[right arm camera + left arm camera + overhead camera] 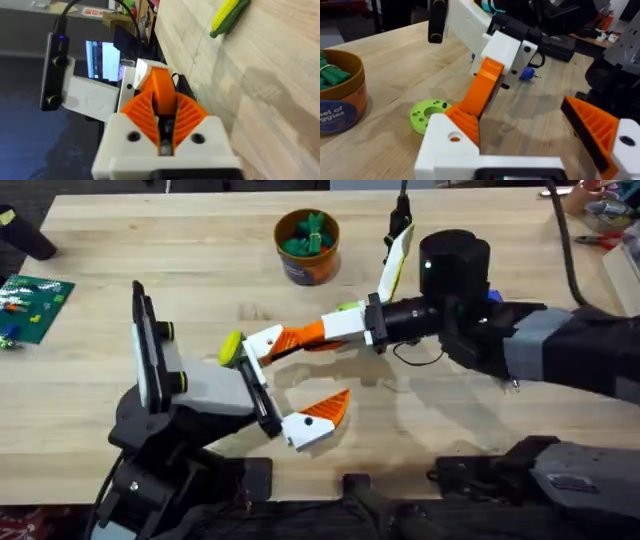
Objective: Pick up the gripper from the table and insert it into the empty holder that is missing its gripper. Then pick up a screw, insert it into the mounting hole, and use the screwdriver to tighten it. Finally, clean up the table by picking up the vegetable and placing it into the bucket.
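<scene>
One gripper (161,96) end hidden between right gripper (165,131) pads

Table: light wooden top (200,270)
On it: bucket (307,246), green circuit board (32,305), corn cob (227,15), lime disc (427,114)

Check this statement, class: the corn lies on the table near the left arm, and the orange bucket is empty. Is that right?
Not quite. The bucket is not empty: the overhead view shows green vegetable pieces inside it. The rest stands: the corn lies on the table near the left arm.
</scene>
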